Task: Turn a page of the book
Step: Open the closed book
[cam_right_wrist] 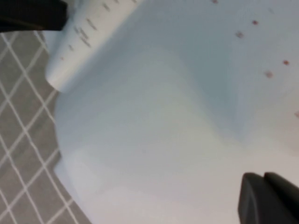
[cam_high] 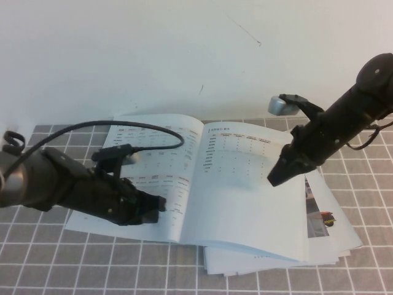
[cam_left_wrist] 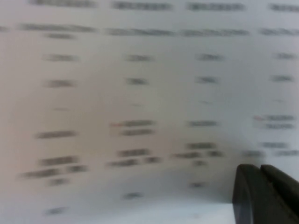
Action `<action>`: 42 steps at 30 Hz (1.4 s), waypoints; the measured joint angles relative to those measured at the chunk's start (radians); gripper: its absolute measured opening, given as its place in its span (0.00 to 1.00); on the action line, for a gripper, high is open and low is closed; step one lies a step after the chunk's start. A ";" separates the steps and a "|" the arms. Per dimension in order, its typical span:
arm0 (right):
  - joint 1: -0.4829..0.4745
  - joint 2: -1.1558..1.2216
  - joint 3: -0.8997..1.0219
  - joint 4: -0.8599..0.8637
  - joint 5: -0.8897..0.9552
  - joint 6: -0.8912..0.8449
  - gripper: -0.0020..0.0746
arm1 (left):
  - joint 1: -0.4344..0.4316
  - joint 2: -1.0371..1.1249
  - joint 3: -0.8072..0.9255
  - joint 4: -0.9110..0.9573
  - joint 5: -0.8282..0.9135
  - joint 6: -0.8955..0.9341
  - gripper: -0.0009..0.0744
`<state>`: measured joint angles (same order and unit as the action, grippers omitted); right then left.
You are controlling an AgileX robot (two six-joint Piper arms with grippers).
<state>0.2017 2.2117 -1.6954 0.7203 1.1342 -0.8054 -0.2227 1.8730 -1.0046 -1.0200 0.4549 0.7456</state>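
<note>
The book [cam_high: 166, 160] lies open on the checked mat. Its left half is dense with tables. The right-hand page [cam_high: 245, 209] has a short table at its top and is blank below. My left gripper [cam_high: 161, 203] is shut, with nothing in it, low over the near part of the left half by the spine. In the left wrist view its joined tips [cam_left_wrist: 259, 167] hang just above blurred table print [cam_left_wrist: 135, 126]. My right gripper [cam_high: 274, 179] is shut and empty, its tip at the page's outer part. In the right wrist view the tips [cam_right_wrist: 263, 176] sit over the bowed white page [cam_right_wrist: 163, 116].
White booklets with a red-and-black photo [cam_high: 320, 222] stick out from under the book at the right. A small grey round camera is mounted on the right arm. A black cable [cam_high: 123, 126] loops over the left page. Grey checked mat [cam_high: 61, 270] surrounds the book.
</note>
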 joint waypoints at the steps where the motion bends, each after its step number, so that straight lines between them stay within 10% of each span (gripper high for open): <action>1: -0.006 0.000 0.000 -0.028 -0.005 0.003 0.02 | -0.017 0.000 0.000 0.002 0.002 -0.004 0.01; 10: -0.067 0.000 0.000 -0.272 -0.052 0.160 0.02 | -0.114 -0.002 -0.005 0.002 -0.024 -0.008 0.01; 23: -0.081 0.000 0.000 -0.532 -0.012 0.273 0.02 | 0.043 -0.019 -0.074 0.098 -0.105 -0.079 0.01; 42: -0.092 0.059 -0.003 -0.274 0.070 0.217 0.02 | 0.007 -0.019 -0.075 0.227 0.025 -0.180 0.01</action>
<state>0.1097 2.2712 -1.6983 0.4465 1.2038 -0.5885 -0.2156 1.8536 -1.0799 -0.7928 0.4797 0.5657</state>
